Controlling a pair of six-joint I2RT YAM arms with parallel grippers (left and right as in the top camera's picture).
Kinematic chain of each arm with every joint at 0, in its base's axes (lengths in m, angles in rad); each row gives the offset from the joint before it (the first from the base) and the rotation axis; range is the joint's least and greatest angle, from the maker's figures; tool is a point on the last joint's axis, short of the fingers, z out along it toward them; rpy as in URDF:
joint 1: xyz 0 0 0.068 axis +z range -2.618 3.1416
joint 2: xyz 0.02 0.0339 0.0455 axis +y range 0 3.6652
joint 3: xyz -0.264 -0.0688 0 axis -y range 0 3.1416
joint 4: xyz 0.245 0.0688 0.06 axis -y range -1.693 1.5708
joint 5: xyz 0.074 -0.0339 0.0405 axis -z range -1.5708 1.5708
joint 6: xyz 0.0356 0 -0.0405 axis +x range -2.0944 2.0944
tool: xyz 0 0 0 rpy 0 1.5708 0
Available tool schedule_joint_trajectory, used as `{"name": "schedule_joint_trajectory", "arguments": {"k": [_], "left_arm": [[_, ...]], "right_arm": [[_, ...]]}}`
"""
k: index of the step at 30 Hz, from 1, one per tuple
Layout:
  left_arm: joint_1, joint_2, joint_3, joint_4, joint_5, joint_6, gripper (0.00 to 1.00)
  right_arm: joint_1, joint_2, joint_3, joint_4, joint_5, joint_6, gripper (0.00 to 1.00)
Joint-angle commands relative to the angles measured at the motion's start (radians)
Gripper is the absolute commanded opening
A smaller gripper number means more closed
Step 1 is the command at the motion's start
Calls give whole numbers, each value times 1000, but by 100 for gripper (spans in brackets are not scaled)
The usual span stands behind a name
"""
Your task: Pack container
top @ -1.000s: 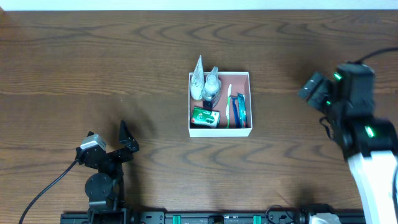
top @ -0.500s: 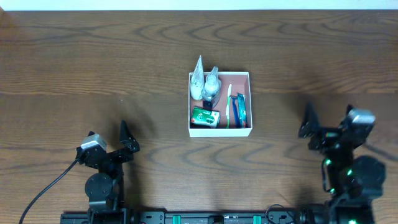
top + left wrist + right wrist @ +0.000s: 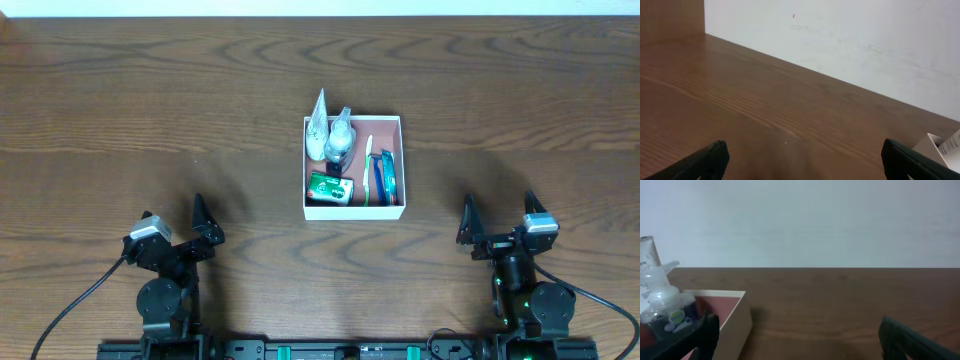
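Note:
The container [image 3: 398, 122], a square white-walled box with a pinkish-brown floor, sits at the table's middle. It holds a white tube [image 3: 318, 122], a clear bottle [image 3: 340, 138], a green packet [image 3: 330, 187] and toothbrushes [image 3: 380, 172]. My left gripper [image 3: 172, 225] is open and empty at the front left, far from the box. My right gripper [image 3: 498, 222] is open and empty at the front right. In the right wrist view the container [image 3: 737, 317] with the clear bottle [image 3: 662, 305] shows at the left. A corner of the container [image 3: 932, 145] shows in the left wrist view.
The wooden table [image 3: 150, 110] spreads around the box. A white wall [image 3: 800, 220] rises behind the table's far edge.
My right arm has dropped from a raised pose at the right and folded back to rest at the front right. The left arm and the container have not moved.

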Motion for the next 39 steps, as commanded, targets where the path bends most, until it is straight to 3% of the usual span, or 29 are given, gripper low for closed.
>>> {"name": "schedule_joint_trajectory", "arguments": {"k": [1, 7, 39], "left_arm": [[5, -5, -22, -37, -8, 16, 98], [5, -5, -22, -37, -8, 16, 98], [5, -5, -22, -37, -8, 16, 98]], "right_arm": [[-6, -12, -8, -10, -12, -24, 99], [-6, -38, -8, -116, -13, -43, 99], [-6, -37, -8, -118, -9, -65, 99]]}}
